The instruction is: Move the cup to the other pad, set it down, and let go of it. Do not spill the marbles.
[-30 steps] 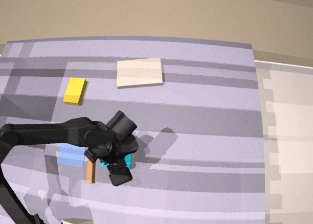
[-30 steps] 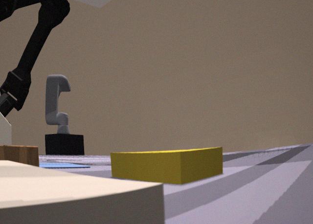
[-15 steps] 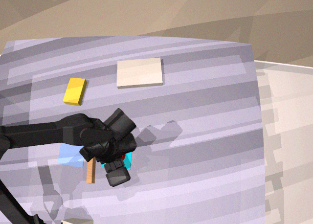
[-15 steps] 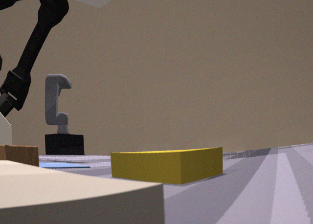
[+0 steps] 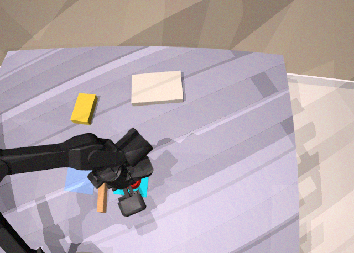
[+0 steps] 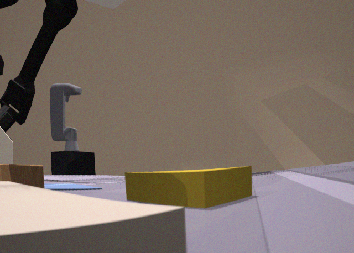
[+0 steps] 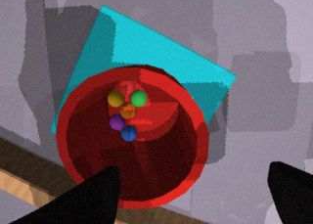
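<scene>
A red cup (image 5: 135,184) (image 7: 201,136), round and open-topped, stands over the cyan pad (image 5: 144,187) (image 7: 147,48), lower center of the top view, multicolored marbles (image 7: 128,111) inside; a flat light-blue pad (image 5: 79,182) (image 6: 71,186) lies lower left.

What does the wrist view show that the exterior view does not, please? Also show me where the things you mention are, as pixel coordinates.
Only the wrist view shows the red cup (image 5: 136,183) (image 7: 201,136), the marbles in it, including a green marble (image 7: 139,98) and a blue marble (image 7: 129,133), and the cyan pad (image 5: 144,187) (image 7: 156,53).

Only the exterior view shows the yellow block (image 5: 84,107) (image 6: 171,187), the cream slab (image 5: 157,87) (image 6: 86,213), the light blue pad (image 5: 78,182) (image 6: 71,186) and a grey arm (image 6: 57,113) on a black block (image 6: 72,163).

Both show part of the robot and some brown wood.
</scene>
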You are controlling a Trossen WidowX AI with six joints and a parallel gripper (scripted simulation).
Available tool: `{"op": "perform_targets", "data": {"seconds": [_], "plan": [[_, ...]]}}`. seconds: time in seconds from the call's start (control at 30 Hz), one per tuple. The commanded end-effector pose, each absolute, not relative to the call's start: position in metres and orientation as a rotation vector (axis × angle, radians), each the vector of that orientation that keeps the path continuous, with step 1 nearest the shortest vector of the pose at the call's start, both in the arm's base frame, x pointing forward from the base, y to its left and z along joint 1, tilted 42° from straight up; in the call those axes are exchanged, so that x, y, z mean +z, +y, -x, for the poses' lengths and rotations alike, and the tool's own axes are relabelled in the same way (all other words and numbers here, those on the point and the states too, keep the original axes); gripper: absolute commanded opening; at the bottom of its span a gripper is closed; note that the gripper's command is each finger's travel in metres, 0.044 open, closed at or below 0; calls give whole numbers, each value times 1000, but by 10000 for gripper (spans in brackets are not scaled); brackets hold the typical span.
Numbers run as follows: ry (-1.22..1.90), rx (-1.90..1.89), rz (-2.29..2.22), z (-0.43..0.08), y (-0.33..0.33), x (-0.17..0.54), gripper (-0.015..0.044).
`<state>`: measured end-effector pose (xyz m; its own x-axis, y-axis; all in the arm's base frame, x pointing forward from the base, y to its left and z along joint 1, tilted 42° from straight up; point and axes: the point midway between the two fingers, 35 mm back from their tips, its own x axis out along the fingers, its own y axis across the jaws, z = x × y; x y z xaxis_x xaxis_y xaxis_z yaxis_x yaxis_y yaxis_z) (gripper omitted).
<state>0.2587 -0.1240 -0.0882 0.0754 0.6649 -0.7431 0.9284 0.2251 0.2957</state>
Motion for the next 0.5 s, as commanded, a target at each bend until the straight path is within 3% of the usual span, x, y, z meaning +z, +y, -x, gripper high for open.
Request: {"op": "perform_targets", "data": {"seconds": [0.0, 0.03, 0.47], "plan": [[1659, -396, -1509, -259, -127, -85, 416], [1658, -396, -1508, -259, -129, -83, 440], [1656, -397, -1497, -251, -164, -38, 440]]}}
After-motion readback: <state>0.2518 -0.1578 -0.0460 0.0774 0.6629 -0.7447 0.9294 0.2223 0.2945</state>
